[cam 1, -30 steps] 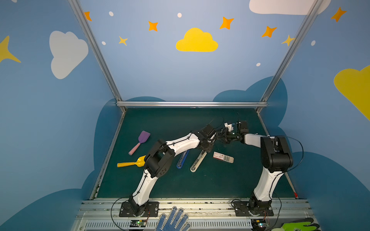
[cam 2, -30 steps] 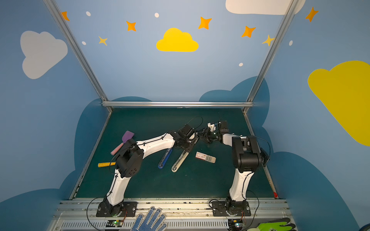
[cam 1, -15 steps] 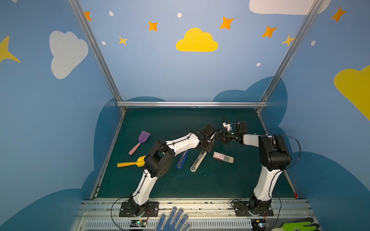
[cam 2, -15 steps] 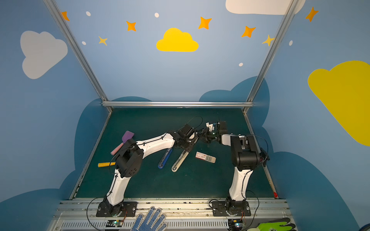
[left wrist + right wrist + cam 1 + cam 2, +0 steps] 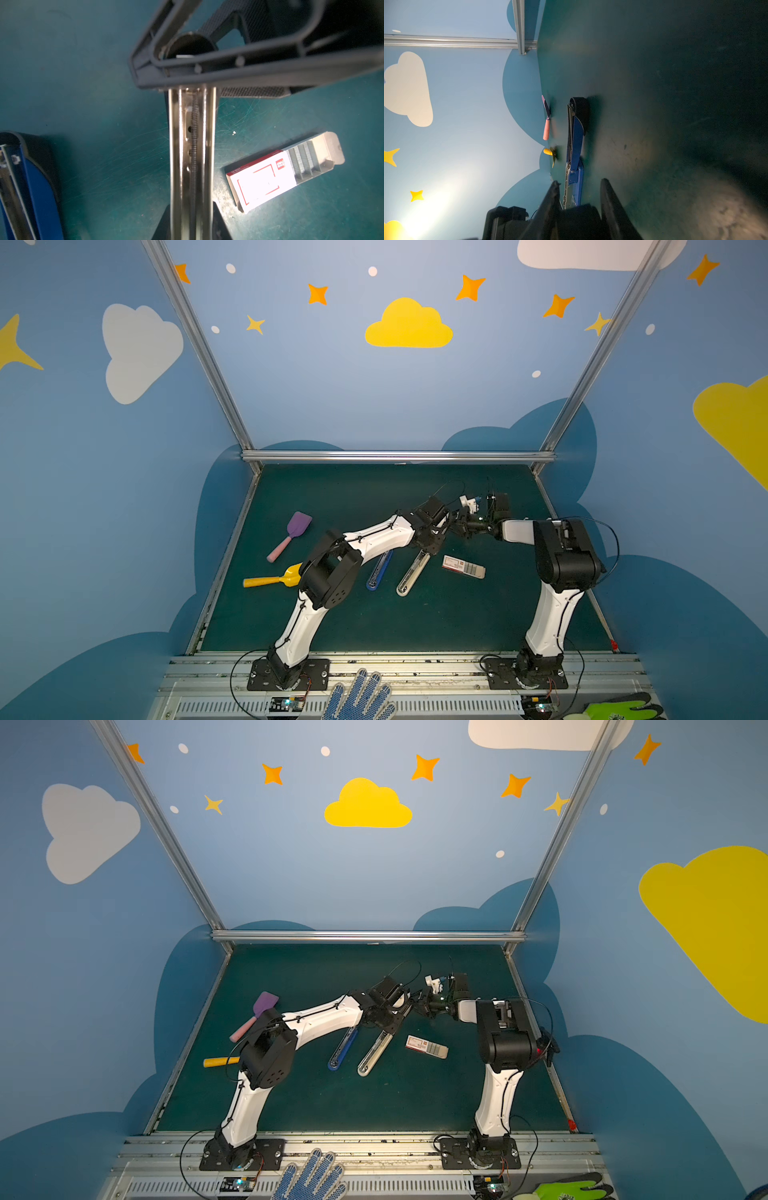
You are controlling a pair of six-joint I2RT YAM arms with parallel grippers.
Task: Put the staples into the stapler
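Green surface [image 5: 374, 497], and both arms are crowded over its middle, right on the grey stapler [image 5: 411, 573], which lies angled on the mat with its lid [image 5: 239, 68] swung up. Down at the body, the left gripper [image 5: 192, 222] is clamped narrow on it, a finger on either side of the bare metal magazine [image 5: 192, 145], with the spring running down the open channel. From the opposite side the right gripper [image 5: 456, 526] has its jaws drawn in around that raised lid, textured pads [image 5: 253, 92] against its edges. Now the staples [image 5: 302, 164]: they sit in rows in their small white box [image 5: 463, 567] with red print, flat on the surface just beside the grey stapler on the right arm's side, not touching it, neither gripper on it. Its beige tray [image 5: 330, 149] is slid partway out. On the grey stapler's other side, just beside it, a blue stapler [image 5: 379, 570] lies opened up. Further left lie a purple spatula [image 5: 291, 535] with a pink handle and a yellow scoop [image 5: 272, 580], well apart from the action.
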